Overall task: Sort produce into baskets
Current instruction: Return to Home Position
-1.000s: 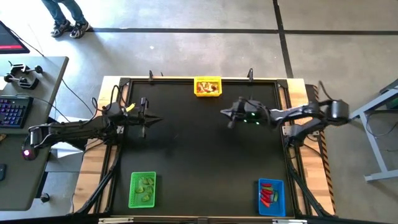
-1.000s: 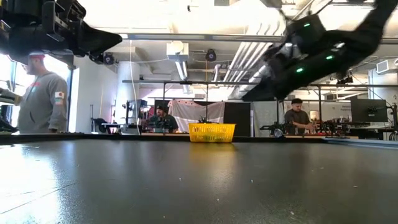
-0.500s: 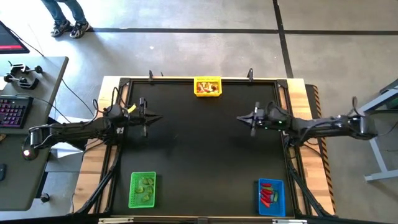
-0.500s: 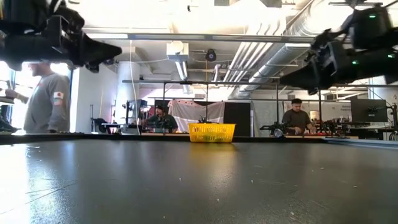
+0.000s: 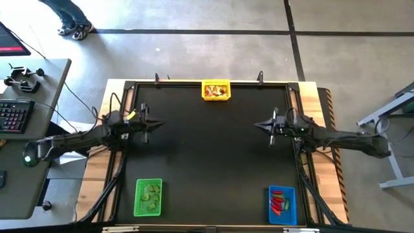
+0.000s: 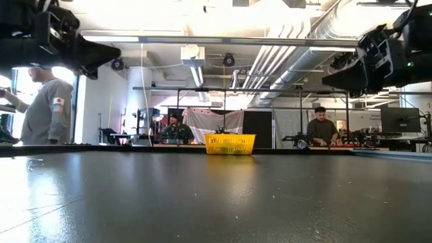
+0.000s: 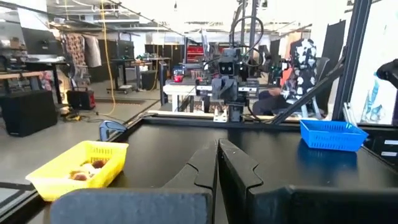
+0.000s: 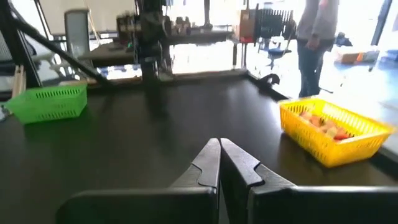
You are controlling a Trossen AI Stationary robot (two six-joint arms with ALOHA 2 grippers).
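Note:
A yellow basket with whitish-tan pieces stands at the table's far edge; it also shows in the low view, the left wrist view and the right wrist view. A green basket with green pieces stands near left, also in the right wrist view. A blue basket with red pieces stands near right, also in the left wrist view. My left gripper is shut and empty above the table's left side. My right gripper is shut and empty above the right side.
The black table top lies bare between the baskets. A desk with a keyboard stands left of the table. People stand and sit in the room beyond the far edge.
My right gripper has drawn back from the table's middle toward the right edge, its arm stretching out level. My left gripper has drawn back a little toward the left edge. Both have stayed shut.

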